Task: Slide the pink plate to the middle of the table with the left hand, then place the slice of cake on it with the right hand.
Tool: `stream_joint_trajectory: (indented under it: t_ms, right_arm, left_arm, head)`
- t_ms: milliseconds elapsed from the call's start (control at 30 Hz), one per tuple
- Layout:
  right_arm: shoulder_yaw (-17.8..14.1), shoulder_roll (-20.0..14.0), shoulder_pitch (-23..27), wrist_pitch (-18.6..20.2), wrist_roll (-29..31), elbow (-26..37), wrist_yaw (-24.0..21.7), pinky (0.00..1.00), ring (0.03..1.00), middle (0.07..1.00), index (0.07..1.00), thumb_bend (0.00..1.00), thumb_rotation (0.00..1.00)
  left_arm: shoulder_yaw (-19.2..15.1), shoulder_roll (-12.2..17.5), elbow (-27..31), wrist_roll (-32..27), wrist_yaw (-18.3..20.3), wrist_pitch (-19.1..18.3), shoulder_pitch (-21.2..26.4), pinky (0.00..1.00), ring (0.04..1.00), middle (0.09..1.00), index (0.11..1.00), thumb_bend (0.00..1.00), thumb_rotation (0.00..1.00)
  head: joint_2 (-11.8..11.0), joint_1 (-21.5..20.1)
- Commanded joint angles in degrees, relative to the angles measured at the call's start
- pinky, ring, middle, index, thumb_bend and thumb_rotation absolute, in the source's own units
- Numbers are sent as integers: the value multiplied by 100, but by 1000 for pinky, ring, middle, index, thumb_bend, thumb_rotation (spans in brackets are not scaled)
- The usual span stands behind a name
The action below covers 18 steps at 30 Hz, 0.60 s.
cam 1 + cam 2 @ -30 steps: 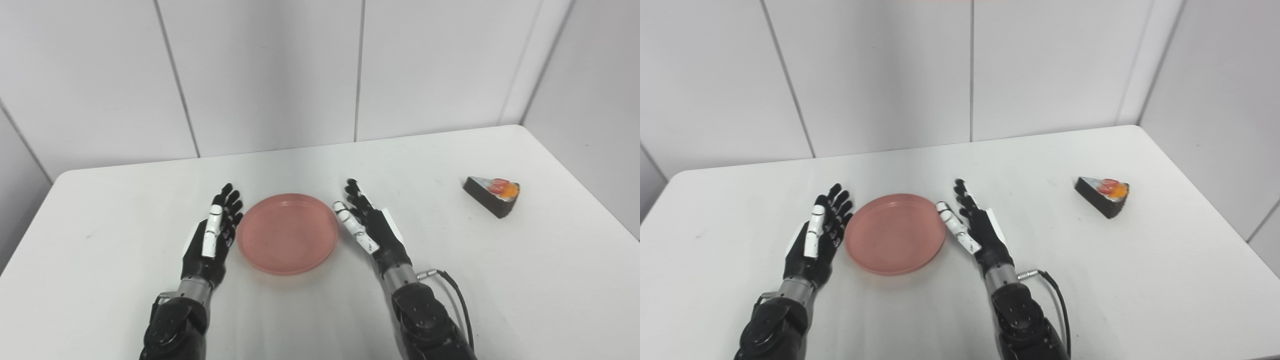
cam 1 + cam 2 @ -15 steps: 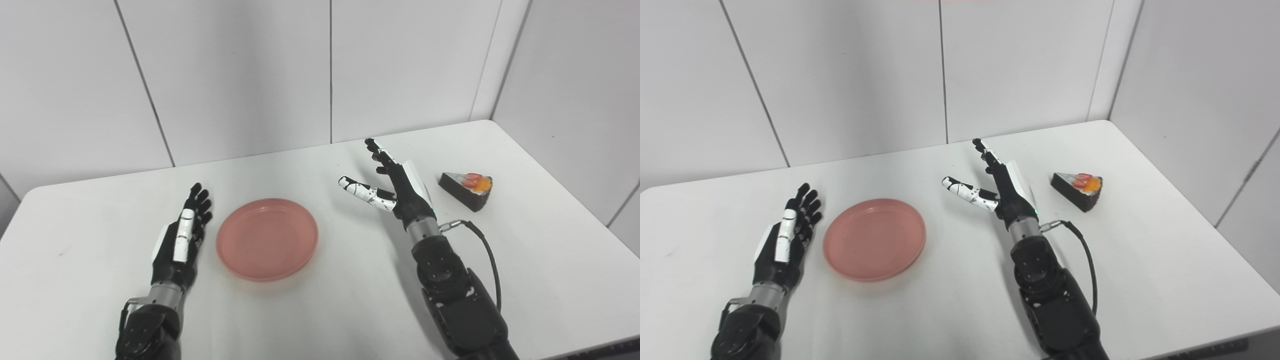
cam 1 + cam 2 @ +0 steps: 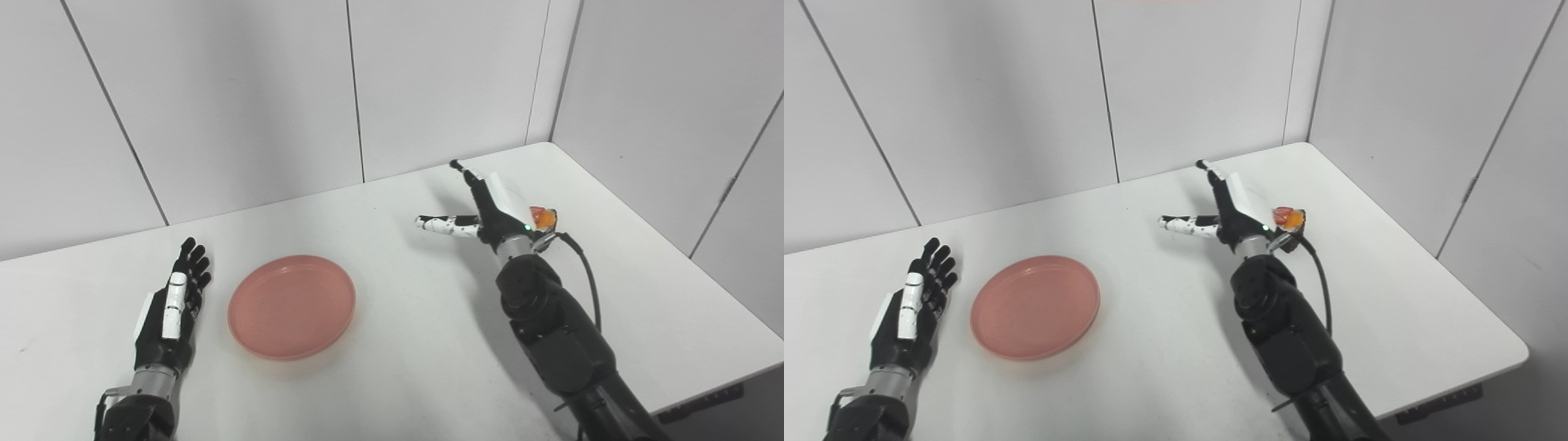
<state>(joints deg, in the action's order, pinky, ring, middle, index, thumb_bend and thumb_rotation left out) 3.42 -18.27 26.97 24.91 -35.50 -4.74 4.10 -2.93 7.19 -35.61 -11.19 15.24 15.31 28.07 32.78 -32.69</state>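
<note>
The pink plate [image 3: 291, 305] lies flat on the white table [image 3: 398, 318], left of its middle. My left hand [image 3: 170, 306] rests open on the table just left of the plate, a small gap between them. My right hand [image 3: 490, 205] is raised and open, thumb stretched left, right in front of the slice of cake [image 3: 542, 218]. Only the cake's orange and red topping [image 3: 1288, 216] shows past the hand; the rest is hidden. The hand holds nothing.
White wall panels stand behind the table and along its right side. The table's right edge [image 3: 1476, 306] and front right corner [image 3: 1522, 354] are in view. A black cable [image 3: 588, 269] loops from the right wrist.
The camera has swung to the right. My right hand has travelled right and away from me, from beside the plate to in front of the cake. The left hand has drawn slightly away from the plate.
</note>
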Motion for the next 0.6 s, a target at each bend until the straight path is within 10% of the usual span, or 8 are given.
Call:
stream_joint_trajectory:
  t_ms: [0,567]
  right_arm:
    - [-51,-183,310,144,-201,268,28,757,867,906,895,717,446]
    - [-1072,-311,200,200,-942,212,-486,775,884,919,912,781,418]
  left_arm:
    - [-59,91,-322,-76,171,228,-142,1000,1000,1000,1000,590,1000]
    - [-116,110,-300,-123,288,151,-148,1000,1000,1000,1000,551,1000]
  head:
    - [4,0]
    - [-37,-54]
